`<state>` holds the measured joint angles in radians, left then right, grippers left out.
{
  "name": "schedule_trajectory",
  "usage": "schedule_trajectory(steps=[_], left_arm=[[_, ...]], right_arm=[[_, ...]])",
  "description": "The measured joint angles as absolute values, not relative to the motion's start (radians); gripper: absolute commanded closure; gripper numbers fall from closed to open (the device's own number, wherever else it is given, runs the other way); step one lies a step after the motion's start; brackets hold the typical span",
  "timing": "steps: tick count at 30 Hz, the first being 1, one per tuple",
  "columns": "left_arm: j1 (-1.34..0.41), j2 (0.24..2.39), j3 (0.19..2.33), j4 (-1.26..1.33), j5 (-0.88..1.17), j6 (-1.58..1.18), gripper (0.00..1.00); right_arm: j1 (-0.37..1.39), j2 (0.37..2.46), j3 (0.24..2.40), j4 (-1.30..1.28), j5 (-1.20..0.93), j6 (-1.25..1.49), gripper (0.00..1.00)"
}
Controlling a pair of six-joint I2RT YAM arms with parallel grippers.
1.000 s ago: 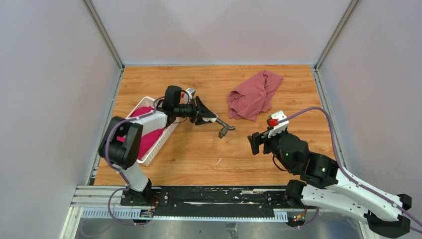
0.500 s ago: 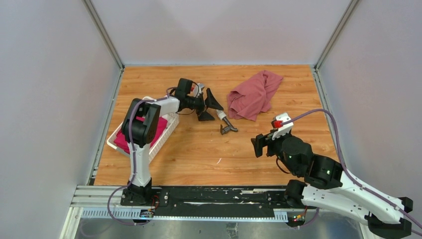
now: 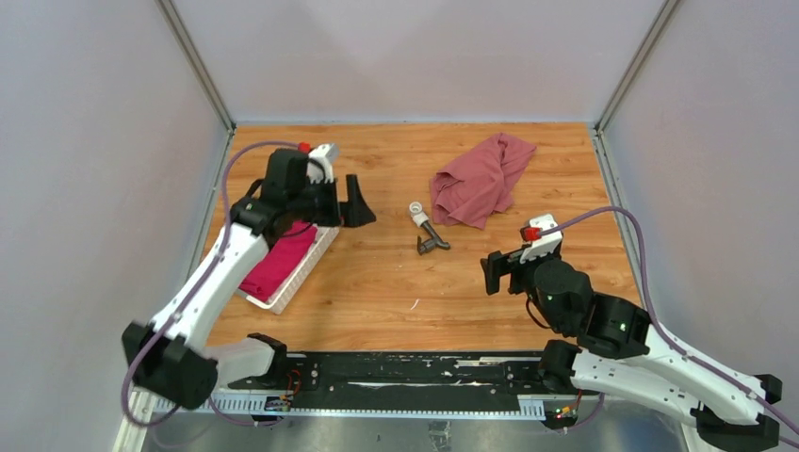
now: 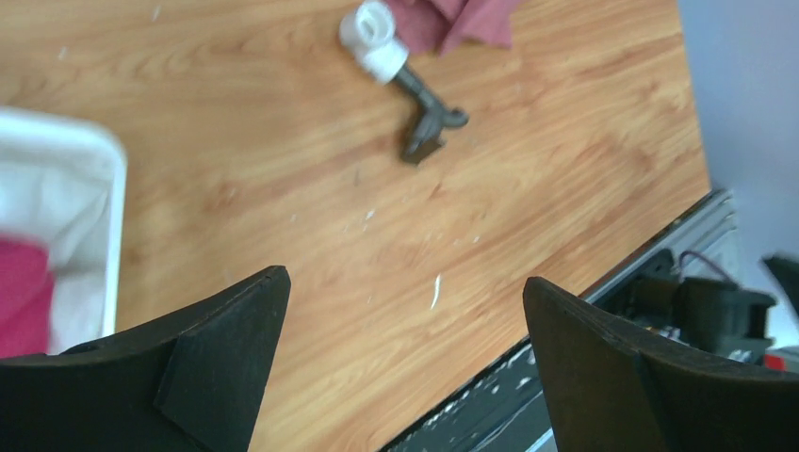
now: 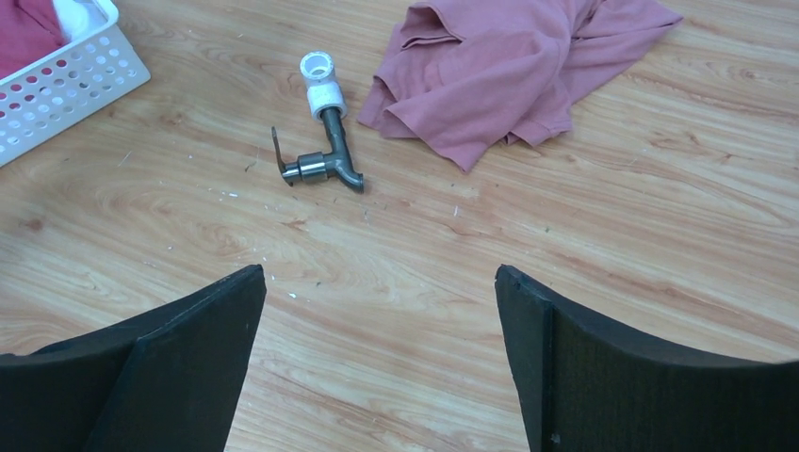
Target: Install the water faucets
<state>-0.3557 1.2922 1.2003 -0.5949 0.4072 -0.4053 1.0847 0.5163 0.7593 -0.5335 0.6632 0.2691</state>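
The water faucets lie on the wooden table as one piece. The dark grey T-shaped tap (image 3: 431, 239) (image 4: 426, 118) (image 5: 329, 162) has its stem in the stubby white fitting (image 3: 415, 209) (image 4: 374, 34) (image 5: 320, 83). My left gripper (image 3: 359, 203) (image 4: 405, 279) hangs open and empty to the left of them, beside the basket. At the right, my right gripper (image 3: 491, 272) (image 5: 379, 271) stands open and empty, pointing at the tap from a short distance. Neither gripper touches the faucets.
A dusty-red cloth (image 3: 481, 178) (image 5: 516, 68) lies crumpled just behind and right of the fitting. A white perforated basket (image 3: 300, 274) (image 5: 68, 77) with magenta fabric sits at the left, under the left arm. The black base rail (image 3: 415, 369) runs along the near edge.
My left gripper opened, let go of the faucets and drew back left toward the basket. The faucets now lie free on the table. The right gripper opened slightly wider and barely moved.
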Motion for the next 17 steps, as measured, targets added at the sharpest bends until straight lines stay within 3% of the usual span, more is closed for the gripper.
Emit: schedule_trajectory(steps=[6, 17], left_arm=[[-0.357, 0.961, 0.918, -0.634, 0.336, -0.402, 0.00], [-0.357, 0.864, 0.778, -0.651, 0.276, -0.457, 0.00]], right_arm=[[1.047, 0.577, 0.733, -0.488, 0.651, 0.314, 0.00], [0.812, 0.707, 0.713, -0.411, 0.422, 0.410, 0.00]])
